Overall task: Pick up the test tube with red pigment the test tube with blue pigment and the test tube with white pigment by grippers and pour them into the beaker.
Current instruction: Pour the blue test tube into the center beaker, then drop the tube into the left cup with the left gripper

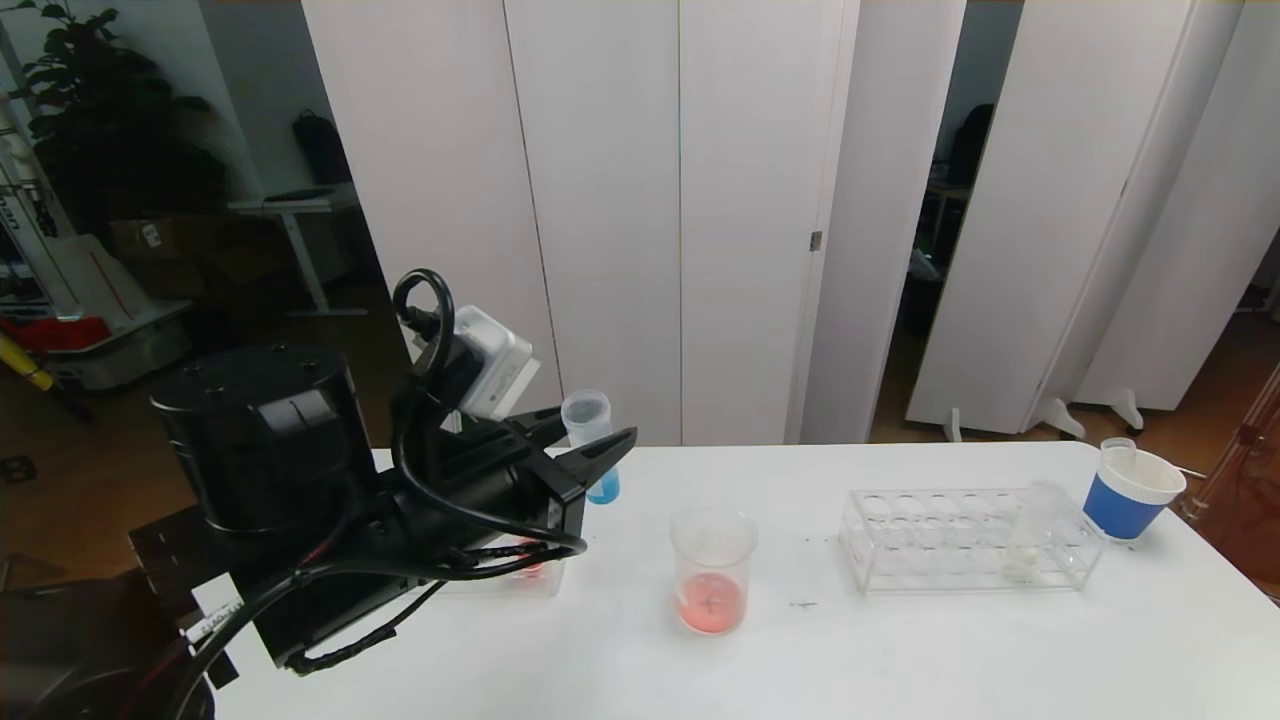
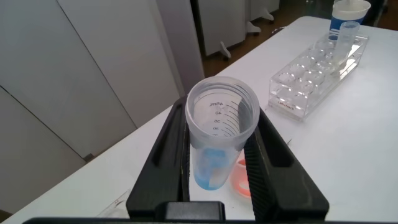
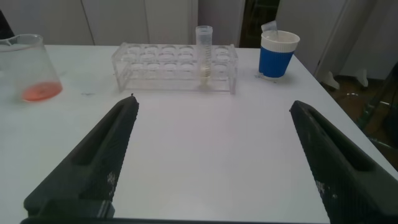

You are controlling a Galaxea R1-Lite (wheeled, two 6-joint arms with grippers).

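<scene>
Blue-pigment test tube (image 1: pixel 590 440) stands upright, clenched in the left hand (image 1: pixel 585 445).

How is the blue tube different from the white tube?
The blue tube has blue pigment at the bottom; the white tube has a cream-white bottom. The blue tube is held up above the table by the left gripper, jaws shut on it; the white tube stands in the clear rack, untouched. Both are small clear plastic tubes, open on top.
</scene>
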